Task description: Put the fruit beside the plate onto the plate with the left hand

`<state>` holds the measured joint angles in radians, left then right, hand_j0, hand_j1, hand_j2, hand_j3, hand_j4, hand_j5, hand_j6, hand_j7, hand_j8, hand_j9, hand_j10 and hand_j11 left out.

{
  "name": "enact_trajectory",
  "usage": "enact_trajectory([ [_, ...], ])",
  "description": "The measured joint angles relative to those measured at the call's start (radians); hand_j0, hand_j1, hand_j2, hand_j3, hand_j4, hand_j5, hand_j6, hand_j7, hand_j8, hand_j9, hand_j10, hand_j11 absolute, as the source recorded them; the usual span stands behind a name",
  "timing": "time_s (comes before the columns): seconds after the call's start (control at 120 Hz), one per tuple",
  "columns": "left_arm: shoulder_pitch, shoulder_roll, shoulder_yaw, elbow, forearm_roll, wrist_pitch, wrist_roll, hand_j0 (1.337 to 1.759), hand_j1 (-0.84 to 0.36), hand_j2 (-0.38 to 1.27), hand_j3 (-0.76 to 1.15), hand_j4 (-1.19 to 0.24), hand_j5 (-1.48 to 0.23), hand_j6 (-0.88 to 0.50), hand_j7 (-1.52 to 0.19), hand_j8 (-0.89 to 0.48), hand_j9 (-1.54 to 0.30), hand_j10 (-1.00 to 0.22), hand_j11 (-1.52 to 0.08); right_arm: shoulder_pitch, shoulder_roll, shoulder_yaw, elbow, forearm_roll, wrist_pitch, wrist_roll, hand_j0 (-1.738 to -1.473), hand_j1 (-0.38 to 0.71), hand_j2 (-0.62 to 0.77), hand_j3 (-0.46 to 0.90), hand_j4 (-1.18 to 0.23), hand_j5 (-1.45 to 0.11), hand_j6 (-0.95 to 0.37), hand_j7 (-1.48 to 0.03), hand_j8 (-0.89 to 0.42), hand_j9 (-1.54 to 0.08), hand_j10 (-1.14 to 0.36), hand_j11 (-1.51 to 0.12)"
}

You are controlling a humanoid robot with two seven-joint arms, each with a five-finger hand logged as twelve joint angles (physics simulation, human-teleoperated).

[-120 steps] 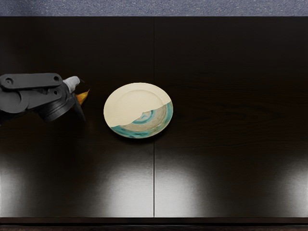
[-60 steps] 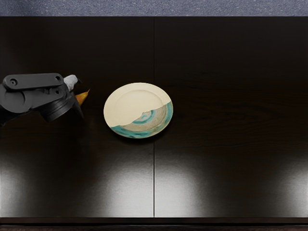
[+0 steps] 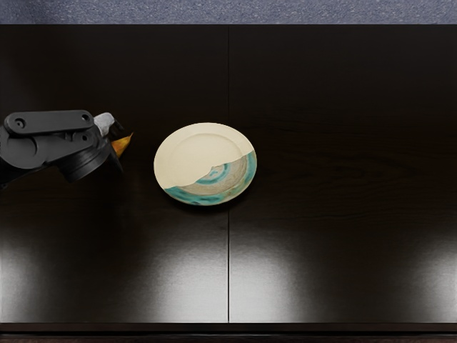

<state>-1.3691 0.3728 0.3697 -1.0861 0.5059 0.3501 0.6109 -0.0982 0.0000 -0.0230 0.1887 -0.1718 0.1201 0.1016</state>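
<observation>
Fruit (image 3: 123, 143), an orange sliver beneath the left hand (image 3: 104, 145), grasp unclear, just left of the plate (image 3: 189, 153).

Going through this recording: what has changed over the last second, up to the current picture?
Very little. The left robot hand and its arm stayed almost still. The hand is at the fruit, of which only an orange sliver shows. Whether the fruit has been taken hold of cannot be told. The fruit stayed left of the plate, apart from it, and the plate did not move.
</observation>
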Motion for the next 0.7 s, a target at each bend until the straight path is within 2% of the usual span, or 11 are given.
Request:
enact_trajectory([
  [0.7, 0.010, 0.014, -0.001, 0.000, 0.006, 0.003, 0.000, 1.658, -0.03, 0.07, 0.00, -0.32, -0.41, -0.32, -0.41, -0.32, -0.41, -0.32, -0.41, 0.000, 0.000, 0.000, 0.000, 0.000, 0.000, 0.000, -1.658, -0.34, 0.00, 0.00, -0.01, -0.01, -0.01, -0.01, -0.01, -0.01, -0.01, -0.01],
])
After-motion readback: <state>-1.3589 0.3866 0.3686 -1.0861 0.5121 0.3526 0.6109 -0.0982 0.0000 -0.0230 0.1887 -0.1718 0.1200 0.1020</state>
